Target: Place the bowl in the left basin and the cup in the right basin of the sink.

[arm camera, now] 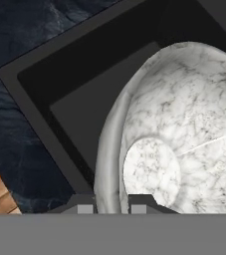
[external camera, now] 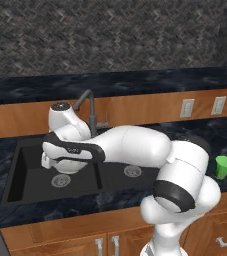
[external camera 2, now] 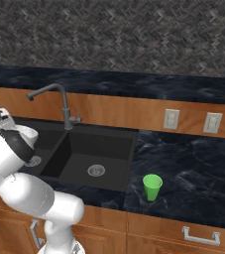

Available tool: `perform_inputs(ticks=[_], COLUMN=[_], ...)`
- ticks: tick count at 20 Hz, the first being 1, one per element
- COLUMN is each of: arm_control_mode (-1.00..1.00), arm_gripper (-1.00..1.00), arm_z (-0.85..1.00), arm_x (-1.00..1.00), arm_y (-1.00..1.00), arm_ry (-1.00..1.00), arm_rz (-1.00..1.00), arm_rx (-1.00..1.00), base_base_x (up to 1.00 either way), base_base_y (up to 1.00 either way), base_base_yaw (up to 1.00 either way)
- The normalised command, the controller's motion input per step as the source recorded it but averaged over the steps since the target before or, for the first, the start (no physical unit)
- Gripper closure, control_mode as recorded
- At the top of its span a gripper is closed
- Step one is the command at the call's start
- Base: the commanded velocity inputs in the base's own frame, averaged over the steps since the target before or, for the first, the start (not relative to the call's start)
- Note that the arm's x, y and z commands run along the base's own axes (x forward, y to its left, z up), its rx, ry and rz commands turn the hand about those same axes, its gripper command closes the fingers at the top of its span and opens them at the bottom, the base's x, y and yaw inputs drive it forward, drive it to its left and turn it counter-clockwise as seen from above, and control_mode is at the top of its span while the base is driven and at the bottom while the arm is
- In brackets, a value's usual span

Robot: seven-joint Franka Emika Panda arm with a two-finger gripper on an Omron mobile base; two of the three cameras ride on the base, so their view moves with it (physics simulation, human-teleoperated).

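Over the left basin [external camera: 35, 170] of the sink [external camera 2: 129, 149], the gripper [arm camera: 111, 208] is nearly closed, its two fingertips pinching the rim of the bowl [arm camera: 184, 129], one inside and one outside. The bowl hangs above that basin's black floor with its middle-to-back part beneath it, so the coming release, as I judge it, turns only on lowering straight down. Far right, the cup [external camera 2: 152, 187] stands upright on the counter [external camera 2: 193, 173], just right of the right basin [external camera 2: 96, 154] and well apart from the gripper.

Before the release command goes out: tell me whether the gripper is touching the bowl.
Touching. In the hand view the gripper straddles the rim of the bowl, one fingertip on each side of the wall with no gap showing, above the left basin.
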Motion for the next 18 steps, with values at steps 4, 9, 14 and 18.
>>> perform_inputs(ticks=[4,9,14,18], arm_control_mode=[-1.0,-1.0,-1.0,-1.0], arm_gripper=[1.0,1.0,1.0,1.0], arm_z=[-0.19,-0.23,-0.27,-0.28], arm_x=[0.31,0.27,0.15,0.22], arm_y=[0.1,0.08,0.1,0.09], arm_ry=[0.0,0.04,0.03,0.02], arm_rz=[-0.07,-0.08,-0.05,-0.04], arm_rx=[-0.02,0.0,0.0,0.0], base_base_x=[0.0,0.0,0.0,0.0], base_base_y=[0.0,0.0,0.0,0.0], base_base_yaw=[0.0,0.0,0.0,0.0])
